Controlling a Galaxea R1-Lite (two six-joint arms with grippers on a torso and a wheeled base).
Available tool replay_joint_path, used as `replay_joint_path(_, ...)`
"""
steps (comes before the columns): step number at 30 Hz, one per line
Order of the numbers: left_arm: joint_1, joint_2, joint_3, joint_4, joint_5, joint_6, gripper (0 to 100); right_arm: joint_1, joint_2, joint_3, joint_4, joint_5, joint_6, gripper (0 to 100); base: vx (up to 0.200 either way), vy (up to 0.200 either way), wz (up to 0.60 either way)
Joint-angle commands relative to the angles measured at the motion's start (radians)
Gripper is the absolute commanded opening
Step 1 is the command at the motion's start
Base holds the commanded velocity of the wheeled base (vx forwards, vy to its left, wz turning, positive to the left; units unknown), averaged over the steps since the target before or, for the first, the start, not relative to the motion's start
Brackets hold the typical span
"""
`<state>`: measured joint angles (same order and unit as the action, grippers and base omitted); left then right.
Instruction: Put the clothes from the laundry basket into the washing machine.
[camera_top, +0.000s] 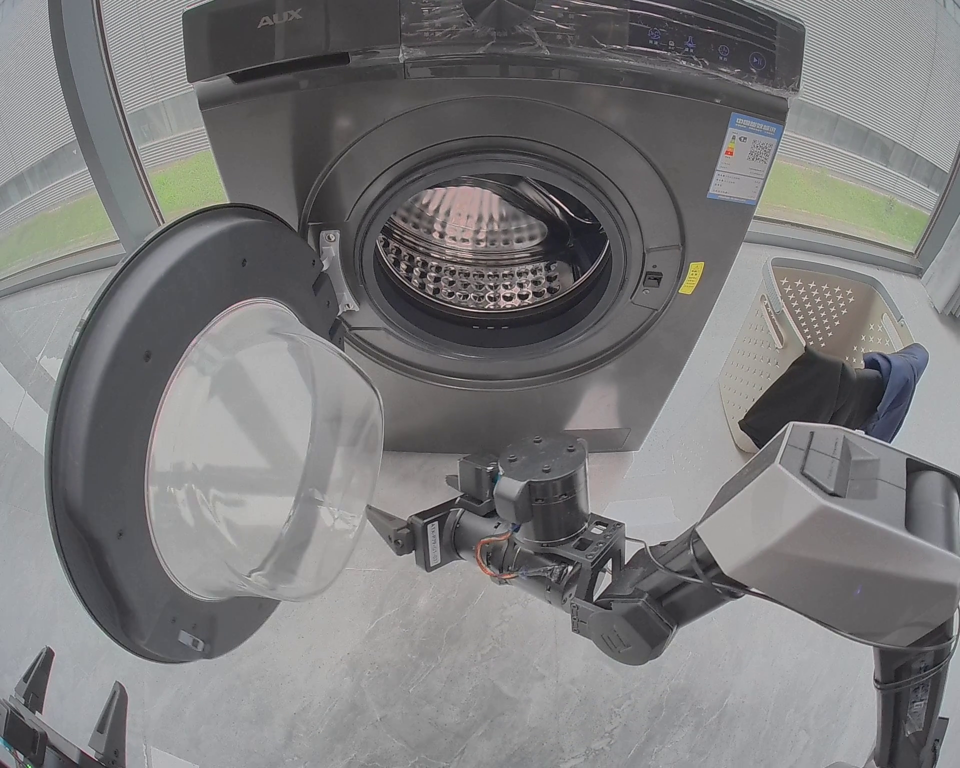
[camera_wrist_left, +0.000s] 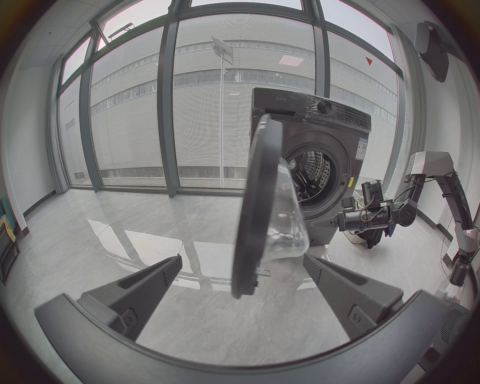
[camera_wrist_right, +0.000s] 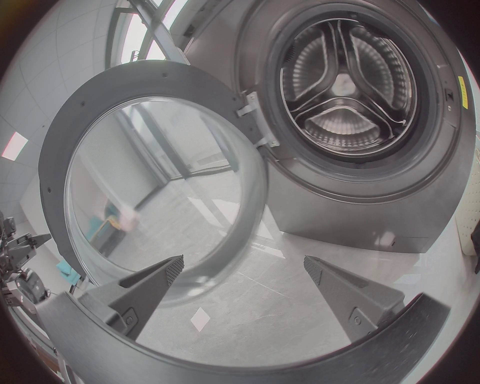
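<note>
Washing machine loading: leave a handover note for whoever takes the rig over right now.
Left gripper: open, empty, low on the left in front of the open door.
Right gripper: open, empty, low in front of the washing machine.
Drum holds no clothes.
Dark garment and blue garment sit in the laundry basket, right of the machine.
Done: door open.
Left: move the clothes into the drum.

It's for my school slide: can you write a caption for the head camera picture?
Washing machine open, drum empty; right gripper, jaws open, low in front; clothes waiting in the laundry basket.
</note>
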<state>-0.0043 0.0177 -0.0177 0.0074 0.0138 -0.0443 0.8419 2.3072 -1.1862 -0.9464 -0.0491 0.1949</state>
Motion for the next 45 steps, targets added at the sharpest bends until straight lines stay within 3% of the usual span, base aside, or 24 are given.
replay_joint_path(1, 0.0, -0.015, 0.015, 0.0, 0.0, 0.0, 100, -0.004, 0.012, -0.013, 0.005, -0.001, 0.001, 100, 0.0, 0.0, 0.0)
replay_joint_path(14, 0.0, -0.015, 0.015, 0.0, 0.0, 0.0, 100, 0.055, 0.12, -0.214, 0.055, -0.006, 0.006, 100, 0.0, 0.0, 0.0)
replay_joint_path(17, 0.0, -0.015, 0.015, 0.0, 0.0, 0.0, 100, 0.078, 0.179, -0.323, 0.057, -0.046, 0.009, 100, 0.0, 0.0, 0.0)
replay_joint_path(21, 0.0, -0.015, 0.015, 0.0, 0.0, 0.0, 100, 0.095, 0.227, -0.406, 0.061, -0.055, 0.026, 100, 0.0, 0.0, 0.0)
replay_joint_path(25, 0.0, -0.015, 0.015, 0.0, 0.0, 0.0, 100, 0.098, 0.242, -0.429, 0.061, -0.072, 0.046, 100, 0.0, 0.0, 0.0)
replay_joint_path(27, 0.0, -0.015, 0.015, 0.0, 0.002, 0.0, 100, 0.083, 0.23, -0.421, 0.061, -0.078, 0.083, 100, 0.0, 0.0, 0.0)
replay_joint_path(30, 0.0, -0.015, 0.015, 0.0, 0.0, 0.0, 100, 0.045, 0.162, -0.359, 0.054, -0.083, 0.084, 100, 0.0, 0.0, 0.0)
replay_joint_path(37, 0.0, -0.015, 0.015, 0.0, 0.0, 0.0, 100, -0.098, -0.172, -0.041, 0.049, -0.075, 0.066, 100, 0.0, 0.0, 0.0)
replay_joint_path(40, 0.0, -0.015, 0.015, 0.0, 0.0, 0.0, 100, -0.179, -0.362, 0.165, 0.034, -0.066, 0.009, 100, 0.0, 0.0, 0.0)
replay_joint_path(42, 0.0, -0.015, 0.015, 0.0, 0.0, 0.0, 100, -0.216, -0.445, 0.263, 0.012, -0.055, -0.025, 100, 0.0, 0.0, 0.0)
replay_joint_path(43, 0.0, -0.015, 0.015, 0.0, 0.0, 0.0, 100, -0.216, -0.445, 0.263, 0.012, -0.055, -0.025, 100, 0.0, 0.0, 0.0)
replay_joint_path(44, 0.0, -0.015, 0.015, 0.0, 0.0, 0.0, 100, -0.267, -0.566, 0.408, -0.029, -0.046, -0.068, 100, 0.0, 0.0, 0.0)
replay_joint_path(45, 0.0, -0.015, 0.015, 0.0, 0.002, 0.0, 100, -0.28, -0.603, 0.454, -0.04, -0.044, -0.077, 100, 0.0, 0.0, 0.0)
